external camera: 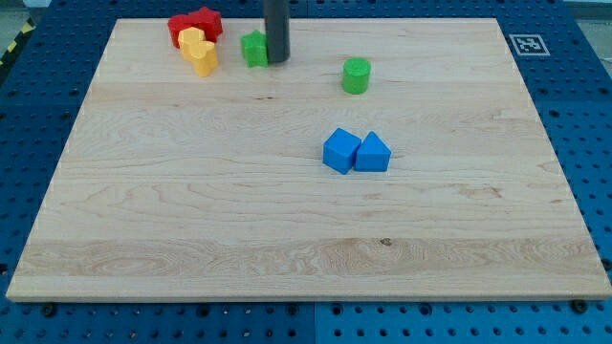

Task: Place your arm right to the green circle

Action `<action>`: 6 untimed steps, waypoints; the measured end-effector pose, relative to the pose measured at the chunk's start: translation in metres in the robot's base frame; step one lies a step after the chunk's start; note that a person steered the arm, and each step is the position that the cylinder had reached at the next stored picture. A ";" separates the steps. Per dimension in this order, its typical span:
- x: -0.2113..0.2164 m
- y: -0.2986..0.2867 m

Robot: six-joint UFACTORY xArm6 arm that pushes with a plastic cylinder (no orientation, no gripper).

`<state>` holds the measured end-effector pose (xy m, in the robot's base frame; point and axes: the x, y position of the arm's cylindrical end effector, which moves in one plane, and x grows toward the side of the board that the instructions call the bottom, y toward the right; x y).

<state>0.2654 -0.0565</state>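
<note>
Right part of a green block [253, 48] behind the rod [276, 33], shape unclear.

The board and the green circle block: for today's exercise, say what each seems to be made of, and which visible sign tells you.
The board: looks like pale wood with a matte finish, given its grain lines and joined planks. The green circle block: uniform bright colour, smooth sides, no grain; probably plastic or painted wood, the look leaves it open.

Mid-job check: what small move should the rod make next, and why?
Probably slide my tip toward the view's right and slightly down, passing above the green circle. The tip now sits against the other green block, on the circle's left, and it must end on the circle's right.
</note>
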 end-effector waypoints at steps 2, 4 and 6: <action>-0.027 -0.058; -0.025 0.131; 0.081 0.181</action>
